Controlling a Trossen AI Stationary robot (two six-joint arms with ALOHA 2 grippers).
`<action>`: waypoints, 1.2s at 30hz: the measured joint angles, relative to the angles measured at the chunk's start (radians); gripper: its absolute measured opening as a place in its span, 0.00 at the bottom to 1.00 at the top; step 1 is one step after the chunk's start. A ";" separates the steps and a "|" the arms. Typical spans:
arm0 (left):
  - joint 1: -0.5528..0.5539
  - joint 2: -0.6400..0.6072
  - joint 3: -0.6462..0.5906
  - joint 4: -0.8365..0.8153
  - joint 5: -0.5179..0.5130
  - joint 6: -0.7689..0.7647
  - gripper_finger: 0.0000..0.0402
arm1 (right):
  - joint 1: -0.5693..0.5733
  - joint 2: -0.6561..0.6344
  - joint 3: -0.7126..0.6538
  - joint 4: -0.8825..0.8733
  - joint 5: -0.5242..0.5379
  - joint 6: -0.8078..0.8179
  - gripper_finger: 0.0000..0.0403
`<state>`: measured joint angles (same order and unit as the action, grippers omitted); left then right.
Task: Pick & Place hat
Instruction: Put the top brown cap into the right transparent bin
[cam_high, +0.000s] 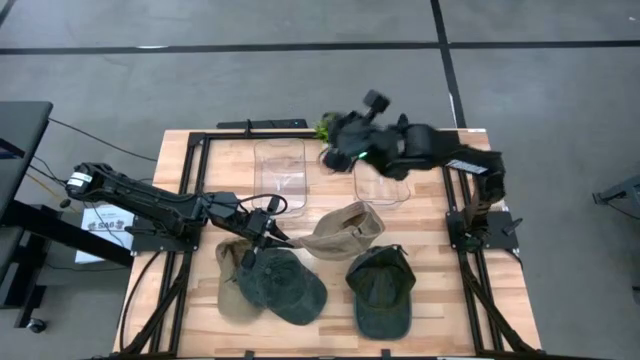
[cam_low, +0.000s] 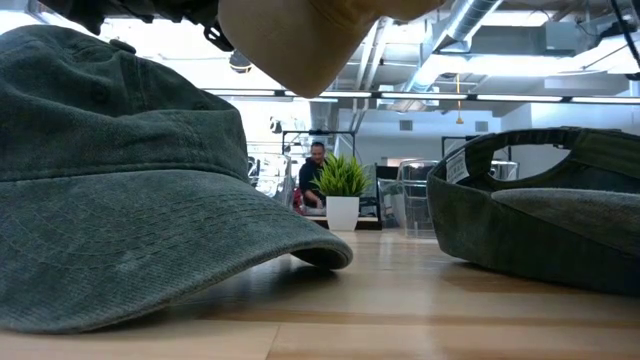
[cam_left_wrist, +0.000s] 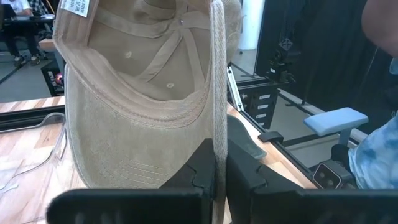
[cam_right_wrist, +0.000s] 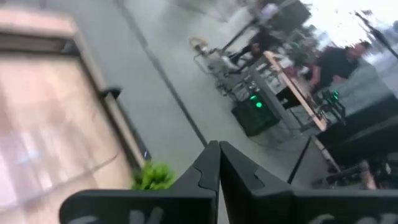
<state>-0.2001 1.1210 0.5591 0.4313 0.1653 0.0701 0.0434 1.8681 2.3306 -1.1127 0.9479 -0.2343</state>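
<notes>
The left gripper (cam_left_wrist: 219, 177) is clenched on the tan cotton cap (cam_high: 343, 231), lifted beside the clear plastic bin (cam_high: 280, 176). The right gripper (cam_right_wrist: 219, 163), clenched empty, hangs beyond that bin.

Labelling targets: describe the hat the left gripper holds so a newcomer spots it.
On the wooden table, find the left gripper near the middle. It is shut on the brim of the tan cotton cap, lifted with its inside showing. It is the only tan cap off the table; the dark green caps lie flat.
</notes>
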 joint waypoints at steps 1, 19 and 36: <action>0.000 0.000 0.000 0.000 0.000 0.000 0.04 | 0.005 0.020 -0.001 -0.011 -0.004 -0.009 0.00; 0.000 0.000 0.000 -0.005 0.000 -0.003 0.04 | 0.153 0.104 0.000 -0.262 -0.005 -0.046 0.00; 0.000 0.000 0.000 -0.005 0.000 -0.001 0.04 | 0.225 0.087 0.023 -0.284 -0.155 -0.053 0.00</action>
<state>-0.2005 1.1206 0.5594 0.4267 0.1654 0.0692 0.2679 1.9553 2.3538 -1.3972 0.7934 -0.2877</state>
